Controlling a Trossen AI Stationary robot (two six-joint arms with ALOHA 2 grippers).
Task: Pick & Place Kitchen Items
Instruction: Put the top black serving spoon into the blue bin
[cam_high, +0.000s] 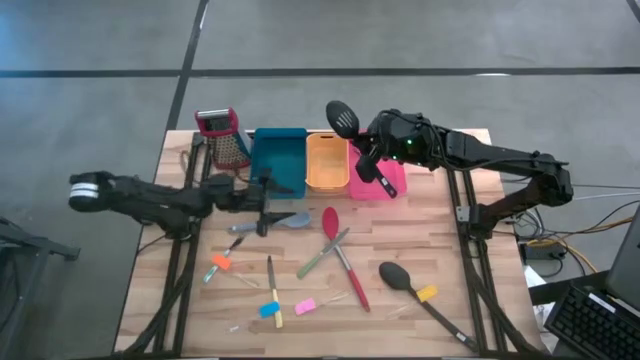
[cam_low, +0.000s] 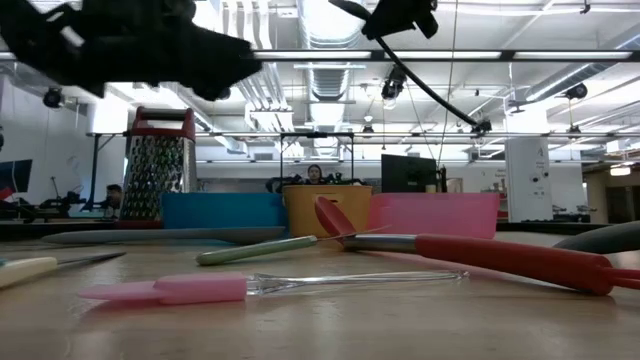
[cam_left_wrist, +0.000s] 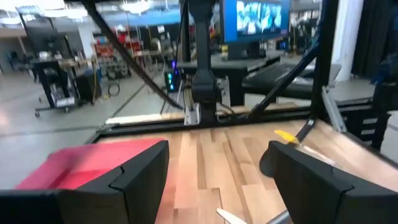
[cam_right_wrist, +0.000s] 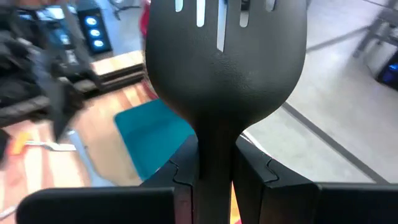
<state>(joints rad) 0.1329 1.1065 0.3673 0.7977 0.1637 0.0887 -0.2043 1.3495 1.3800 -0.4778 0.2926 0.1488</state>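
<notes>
Holding: the black slotted spatula (cam_high: 343, 119) is clenched by its neck in the right pincer (cam_high: 372, 158), lifted clear of the counter (cam_high: 450, 260).
Below pincer: pink bin (cam_high: 365, 176), orange bin (cam_high: 327, 162) just beside.
Advice: handle should be lowered inside one bin before release.
Left pincer (cam_high: 262, 190): released, empty, over the utensils.

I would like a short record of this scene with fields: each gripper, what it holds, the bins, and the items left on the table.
right gripper: shut on black slotted spatula, raised above the bins
left gripper: open, empty, near teal bin
bins: teal bin, orange bin, pink bin, in a row
still on table: red spoon, black spoon, grey-blue spoon
beside bins: box grater
</notes>
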